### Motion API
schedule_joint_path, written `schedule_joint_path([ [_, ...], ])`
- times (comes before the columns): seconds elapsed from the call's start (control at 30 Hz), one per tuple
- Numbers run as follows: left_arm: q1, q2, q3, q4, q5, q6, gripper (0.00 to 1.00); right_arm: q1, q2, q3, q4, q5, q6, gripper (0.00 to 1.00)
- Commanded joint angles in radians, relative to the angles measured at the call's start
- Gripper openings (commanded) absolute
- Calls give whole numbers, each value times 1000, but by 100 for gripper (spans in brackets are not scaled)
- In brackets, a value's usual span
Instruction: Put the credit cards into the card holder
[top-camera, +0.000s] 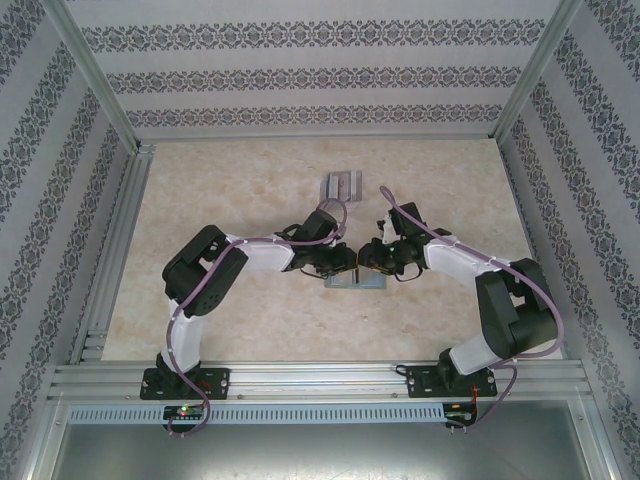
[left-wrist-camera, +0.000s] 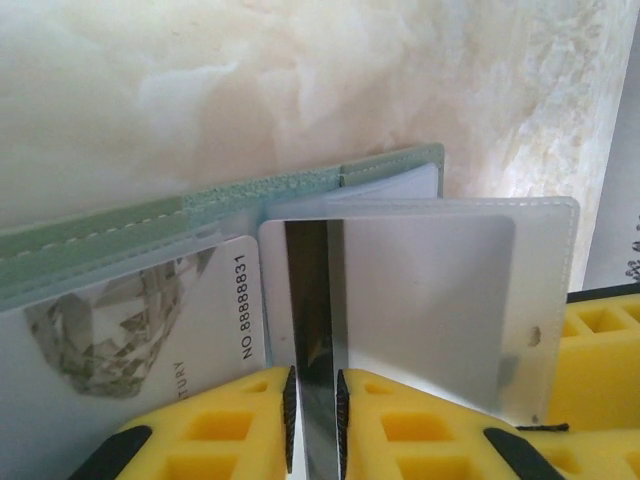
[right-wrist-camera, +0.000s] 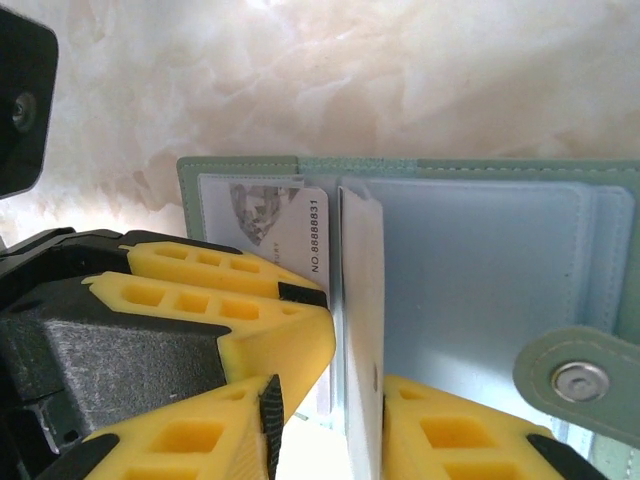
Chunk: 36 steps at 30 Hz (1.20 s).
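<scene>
The grey-green card holder (top-camera: 355, 282) lies open under both grippers at mid-table. A printed card (left-wrist-camera: 150, 320) numbered 88888831 sits in its left clear sleeve. A frosted sleeve leaf (left-wrist-camera: 420, 300) stands up from the spine. My left gripper (left-wrist-camera: 315, 400) has its jaws a narrow gap apart, with a glossy grey strip between them. My right gripper (right-wrist-camera: 330, 420) stands open around the upright leaf (right-wrist-camera: 365, 300), which leans on the right pad. The left gripper's fingers (right-wrist-camera: 230, 330) press in from the left. The credit cards (top-camera: 340, 185) lie as a silvery bundle farther back.
The holder's snap tab (right-wrist-camera: 580, 380) sticks out at its right end. The two wrists meet almost tip to tip above the holder (right-wrist-camera: 250, 165). Aluminium rails (top-camera: 110, 260) and patterned walls fence the marble tabletop (top-camera: 230, 330).
</scene>
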Motion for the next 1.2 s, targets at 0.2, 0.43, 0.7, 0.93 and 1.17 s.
schedule_joint_path([
  [0.2,8,-65,-89,160,-38,-78,23,66,18,60,76,-88,37,33],
  [0.43,23,-91,-194,286,-68,-154,16,110,76,105,80,-84,45,33],
  [0.7,79,-230,-348,325,-160,-165,16,162,137,181,39,-49,31,34],
  [0.93,118,-266,-430,386,-181,-199,16,202,185,235,35,-49,40,35],
  [1.17,218,-385,-490,231,-248,-151,17,168,130,238,5,-8,17,35],
])
